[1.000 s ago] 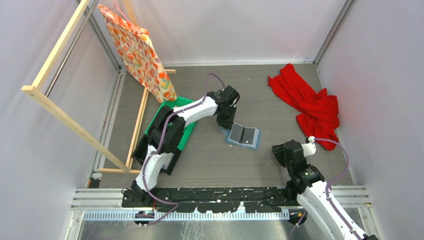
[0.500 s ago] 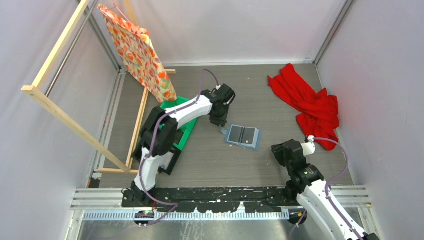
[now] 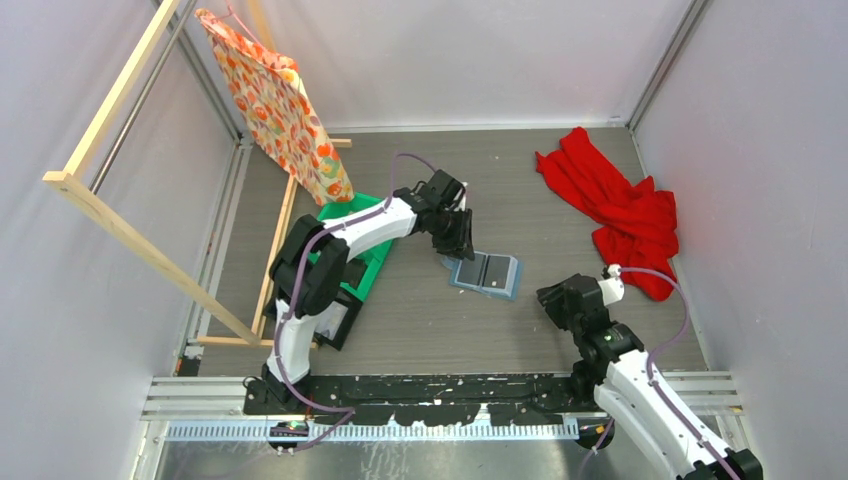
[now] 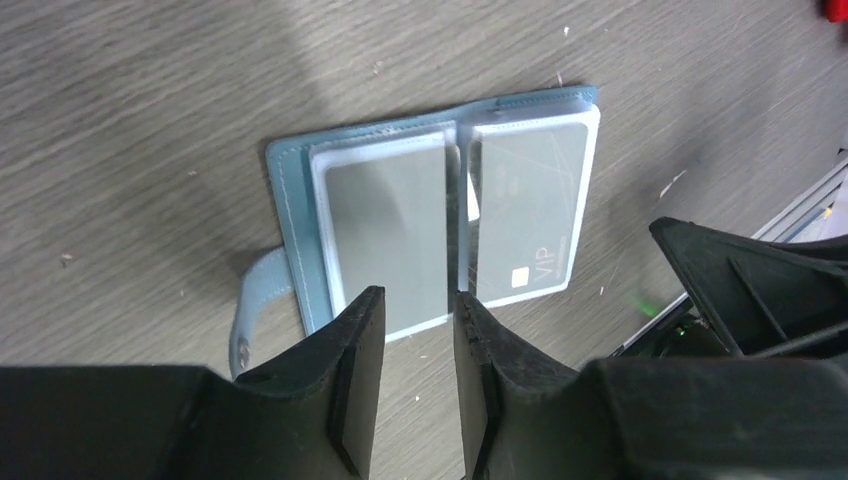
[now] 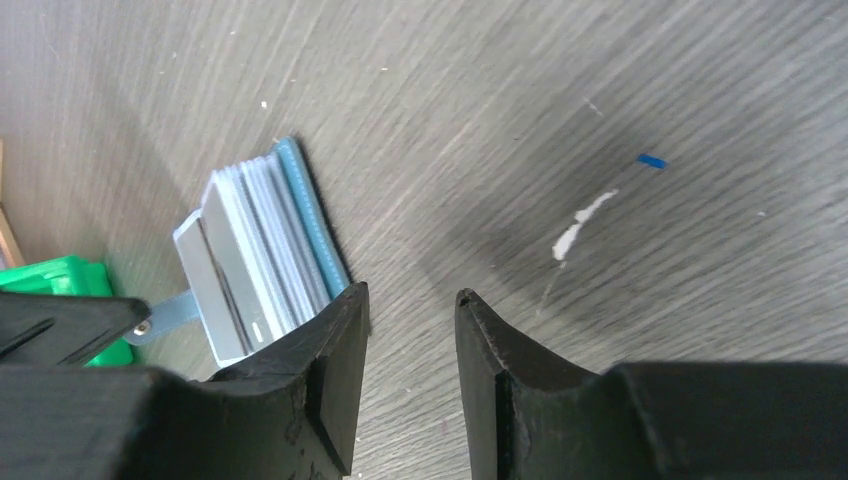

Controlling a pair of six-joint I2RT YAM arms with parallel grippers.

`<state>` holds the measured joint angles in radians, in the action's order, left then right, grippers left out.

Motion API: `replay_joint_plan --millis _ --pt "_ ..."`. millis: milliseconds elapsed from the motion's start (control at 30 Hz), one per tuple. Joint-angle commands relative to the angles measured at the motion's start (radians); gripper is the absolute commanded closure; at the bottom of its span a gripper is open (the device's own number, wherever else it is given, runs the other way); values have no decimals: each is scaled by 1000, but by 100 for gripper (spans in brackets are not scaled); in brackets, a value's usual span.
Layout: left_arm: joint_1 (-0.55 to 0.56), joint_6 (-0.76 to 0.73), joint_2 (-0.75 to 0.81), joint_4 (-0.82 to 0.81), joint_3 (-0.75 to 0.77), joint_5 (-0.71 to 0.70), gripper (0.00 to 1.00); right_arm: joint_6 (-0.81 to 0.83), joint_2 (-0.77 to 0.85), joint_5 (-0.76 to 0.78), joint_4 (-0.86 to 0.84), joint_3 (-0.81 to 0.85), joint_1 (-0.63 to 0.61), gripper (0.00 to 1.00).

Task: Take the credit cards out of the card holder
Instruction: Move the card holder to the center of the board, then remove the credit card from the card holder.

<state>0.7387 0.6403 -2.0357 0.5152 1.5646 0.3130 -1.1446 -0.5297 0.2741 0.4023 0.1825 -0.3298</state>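
**Card holder lying open between two empty grippers**

Nearest the bases, the right gripper (image 3: 552,296) hangs over the table (image 3: 430,320), jaws slightly parted and holding nothing. Just beyond lies the card holder (image 3: 486,272), spread flat, its closing tab (image 4: 255,310) pointing outward. Two credit cards (image 4: 385,235) sit in its clear sleeves, one per panel; the right one reads "VIP". The left gripper (image 4: 412,300) hovers over the holder's left edge, jaws narrowly apart and empty. To the left is a green bin; farther back are a red cloth (image 3: 620,215) and patterned fabric (image 3: 285,100) on a wooden frame (image 3: 120,100).
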Motion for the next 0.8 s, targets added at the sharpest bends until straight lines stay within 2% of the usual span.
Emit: replay_joint_plan --millis 0,200,333,500,767 --pt "-37 37 -34 -97 -25 76 66 59 -27 -39 -66 92 0 55" --pt "-41 37 -58 -102 -39 67 66 105 -134 -125 -143 180 1 48" --pt "-43 32 -52 -100 -61 45 66 127 -282 -228 -247 248 -9 48" --pt "-49 42 -63 -124 -70 85 67 142 -467 -260 -318 329 -57 46" --pt "-56 71 -71 -184 -88 160 68 108 -617 -314 -427 374 -90 45"
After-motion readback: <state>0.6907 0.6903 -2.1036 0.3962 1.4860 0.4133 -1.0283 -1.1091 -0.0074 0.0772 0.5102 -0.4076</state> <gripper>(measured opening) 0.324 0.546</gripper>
